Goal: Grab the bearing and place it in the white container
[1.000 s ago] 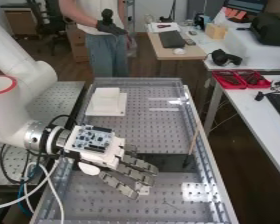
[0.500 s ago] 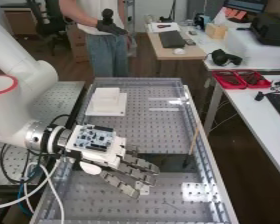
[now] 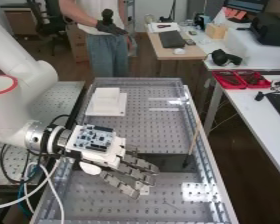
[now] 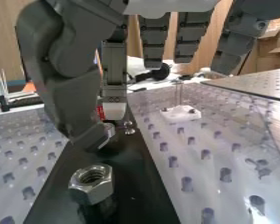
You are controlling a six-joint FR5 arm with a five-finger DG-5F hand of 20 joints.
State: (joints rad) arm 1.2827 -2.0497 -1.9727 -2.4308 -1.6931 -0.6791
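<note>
Hand (image 3: 120,185) still, near nut (image 4: 92,190)

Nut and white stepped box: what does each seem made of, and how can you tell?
Nut: metal, probably steel, smooth and shiny; its silvery sides carry bright glints.
White stepped box: perhaps plastic, matt; its faces are evenly white without glints, though painted wood is possible.

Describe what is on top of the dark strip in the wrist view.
A metal nut stands on the dark strip, small shiny parts farther back; whatever is under the nut or behind the robot hand is covered.
</note>
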